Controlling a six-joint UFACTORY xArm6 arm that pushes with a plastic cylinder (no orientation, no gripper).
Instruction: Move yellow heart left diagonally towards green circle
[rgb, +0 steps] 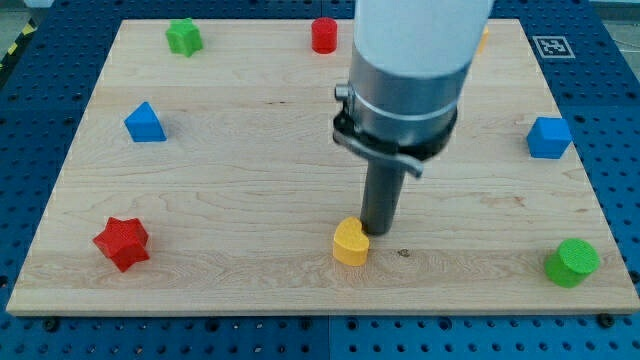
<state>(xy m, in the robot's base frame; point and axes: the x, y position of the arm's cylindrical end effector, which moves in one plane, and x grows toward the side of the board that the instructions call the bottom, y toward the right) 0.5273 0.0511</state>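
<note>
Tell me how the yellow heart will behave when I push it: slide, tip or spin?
The yellow heart looks low and flat-based, so it will probably slide, not tip. My tip touches its upper-right edge, off-centre, so it may rotate. The wooden board looks smooth.

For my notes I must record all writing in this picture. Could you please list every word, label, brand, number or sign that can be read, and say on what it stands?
Words, brands, numbers: none can be read anywhere in the view.
Square black-and-white marker: a coded pattern, not text, on the blue base beside the wooden board, at the view's top right; too small to decode.
Coloured blocks, arm, my tip: no markings.
</note>
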